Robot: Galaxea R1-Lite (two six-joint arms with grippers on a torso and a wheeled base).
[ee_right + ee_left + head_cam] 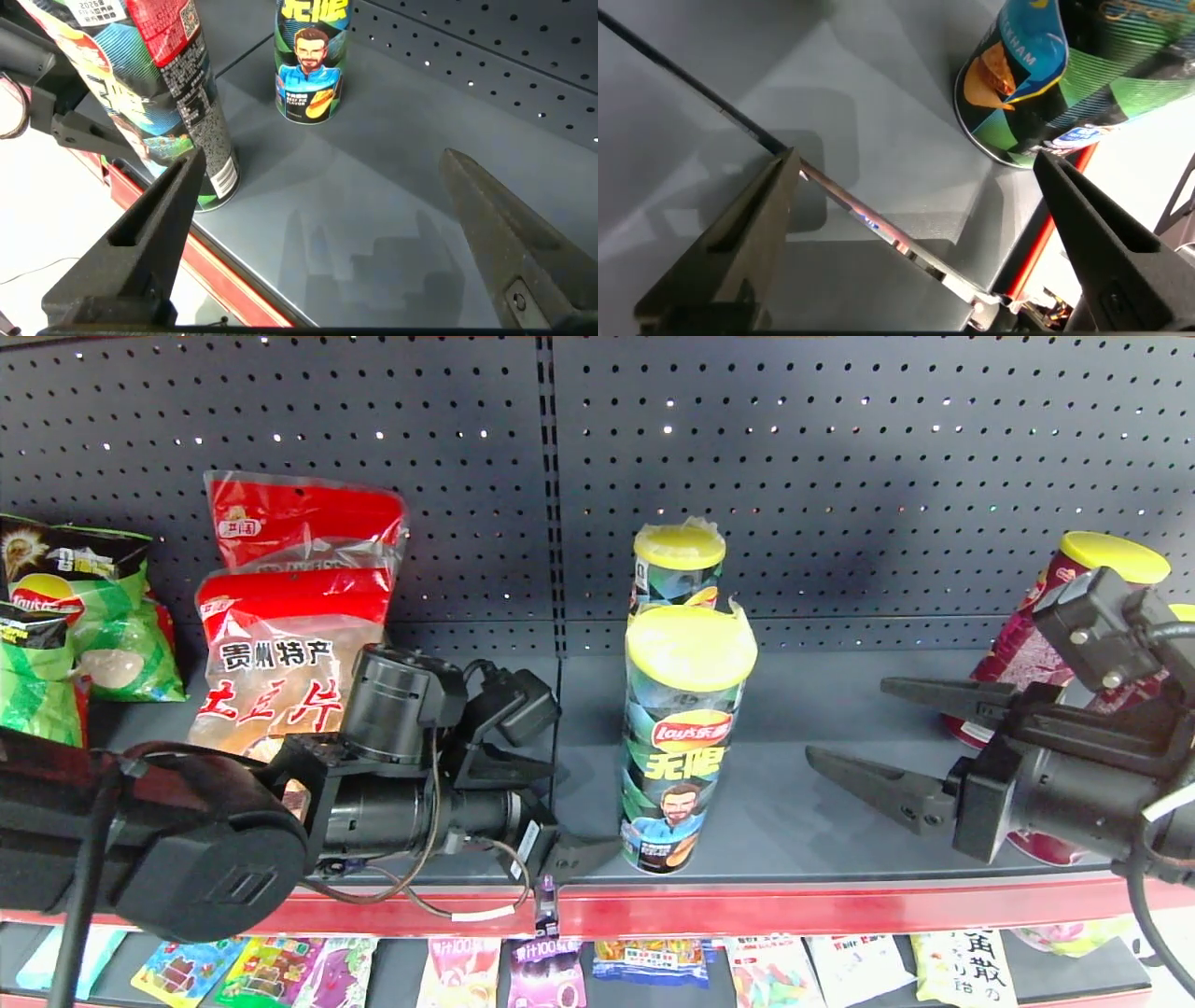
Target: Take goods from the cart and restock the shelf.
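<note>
The front chip can (686,747) stands upright on the shelf (822,803), close to the red front lip (840,905), with a second can (677,565) of the same kind directly behind it. The left gripper (569,854) sits low at the lip, just beside the front can's base on its left, with its jaws spread wide and nothing between them; its wrist view shows the base (1018,93) just beyond one finger. The right gripper (850,721) hangs to the front can's right, well apart from it, also spread and empty, with a maroon can (1027,653) close behind it. Red snack bags (280,644) lean against the back panel, farther to the front can's left. The risk I see is a knock — the can is tall, narrow and near the lip, so a sideways swing of the left arm could tip it off the shelf or into the can behind.
</note>
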